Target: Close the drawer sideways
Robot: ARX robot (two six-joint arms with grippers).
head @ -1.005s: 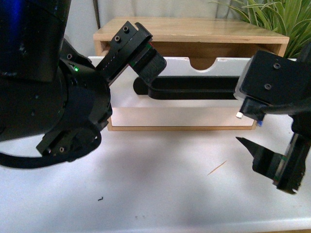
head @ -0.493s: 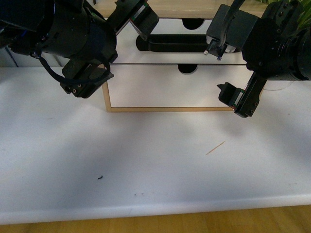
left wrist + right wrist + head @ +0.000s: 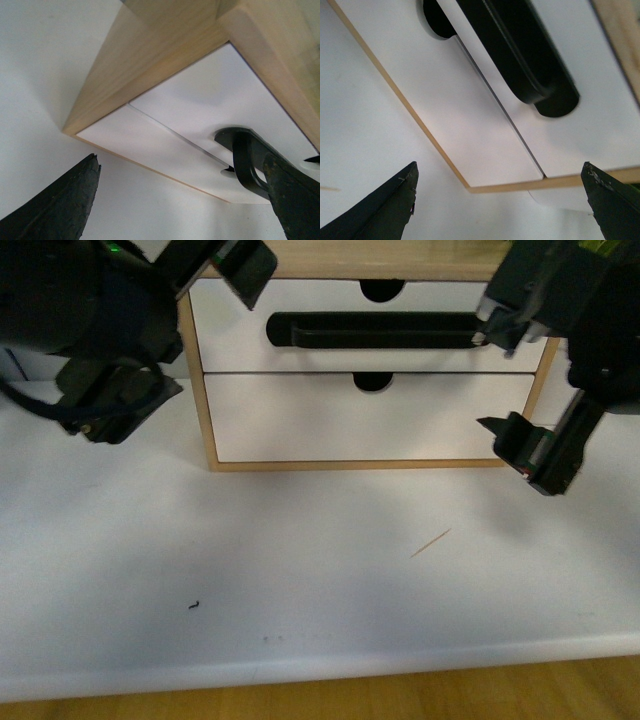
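Gaping wide, the right gripper (image 3: 499,167) holds nothing: its two dark fingers (image 3: 385,210) stand far apart in its wrist view, with only white drawer fronts between them. In the front view its upper fingertip overlaps the right end of the black bar handle (image 3: 370,330), but the wrist view shows that rounded end clear of both fingers. The left gripper (image 3: 180,165) is likewise spread open and empty. One of its fingers (image 3: 295,200) sits just beside the handle's other end, and whether they touch cannot be told. In the front view the left arm fills the upper left corner as a black bulk, and the right arm hangs at the upper right.

The drawer (image 3: 370,358) is the upper of two in a light wooden cabinet (image 3: 197,390), with its notch (image 3: 382,287) in the top edge and the handle running across most of its white front. It sits pushed in: both wrist views show its front level with the plain lower drawer (image 3: 350,430), only a thin seam between them. The cabinet stands on a white table (image 3: 300,640). In front of it lie a thin pale sliver (image 3: 431,543), right of centre, and a tiny dark speck (image 3: 195,605) further left.
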